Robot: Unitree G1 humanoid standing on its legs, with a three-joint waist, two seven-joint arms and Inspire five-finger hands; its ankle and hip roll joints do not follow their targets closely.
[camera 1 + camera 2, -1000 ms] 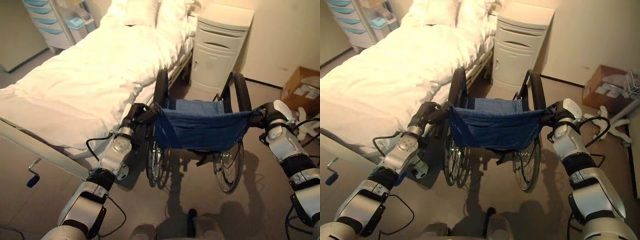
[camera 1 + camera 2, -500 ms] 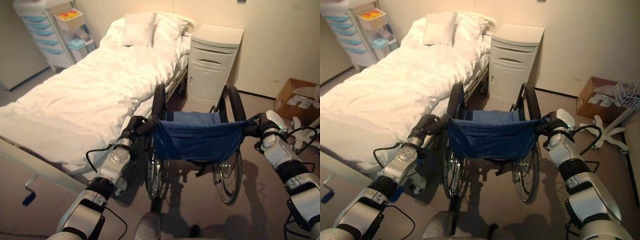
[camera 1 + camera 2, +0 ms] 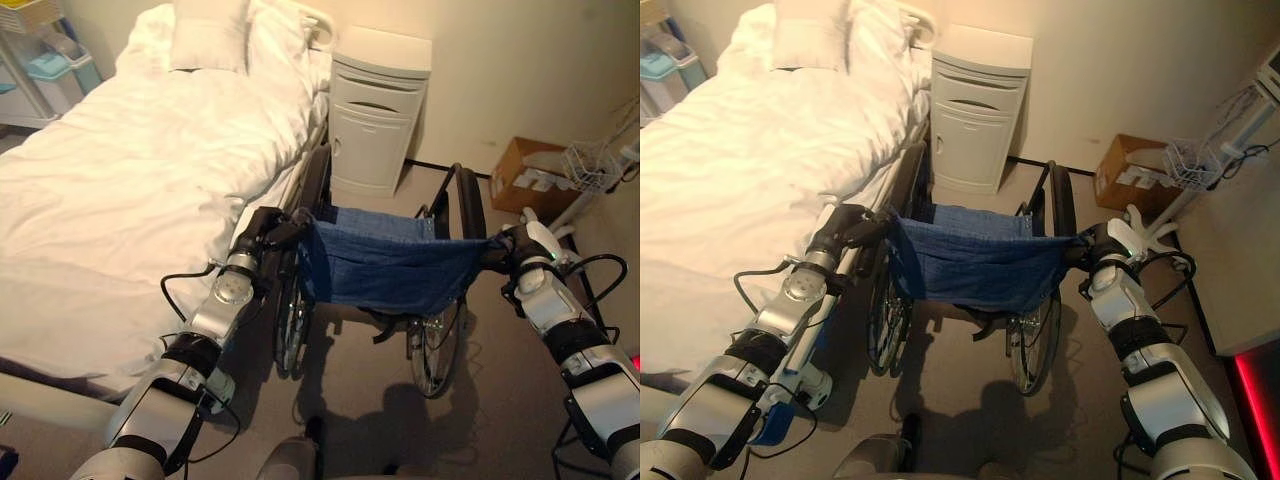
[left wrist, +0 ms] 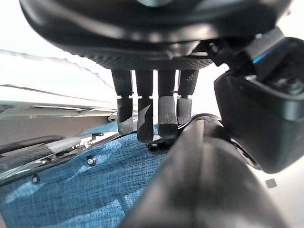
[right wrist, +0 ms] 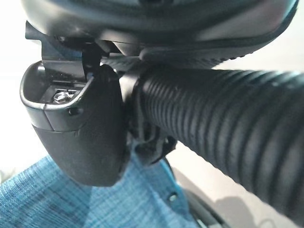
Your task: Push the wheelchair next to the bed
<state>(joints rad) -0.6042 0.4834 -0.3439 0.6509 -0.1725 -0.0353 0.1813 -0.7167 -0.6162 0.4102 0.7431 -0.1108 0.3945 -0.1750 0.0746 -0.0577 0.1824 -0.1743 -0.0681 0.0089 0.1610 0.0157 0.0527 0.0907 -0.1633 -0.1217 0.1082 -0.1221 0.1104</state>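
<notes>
Beside the bed [image 3: 120,180], on its right flank, stood the wheelchair [image 3: 385,265], its left wheel close against the bed frame and its front facing the white cabinet [image 3: 375,110] at the wall. I had both hands on its 2 push handles. My left hand [image 3: 262,228] was clenched round the left handle: in the left wrist view I saw the fingers [image 4: 152,114] curled down over the dark grip [image 4: 199,175], with the blue seat cloth [image 4: 85,190] beyond them. My right hand [image 3: 520,243] sat at the right handle; the right wrist view showed the thumb [image 5: 80,128] pressed beside the ribbed grip [image 5: 223,128], which ran under the palm, so I read it as grasping that handle. A cardboard box [image 3: 525,172] lay on the floor by the wall, right of the cabinet, with a white wire basket [image 3: 590,165] near it. 2 pillows [image 3: 215,35] lay at the head of the bed.
</notes>
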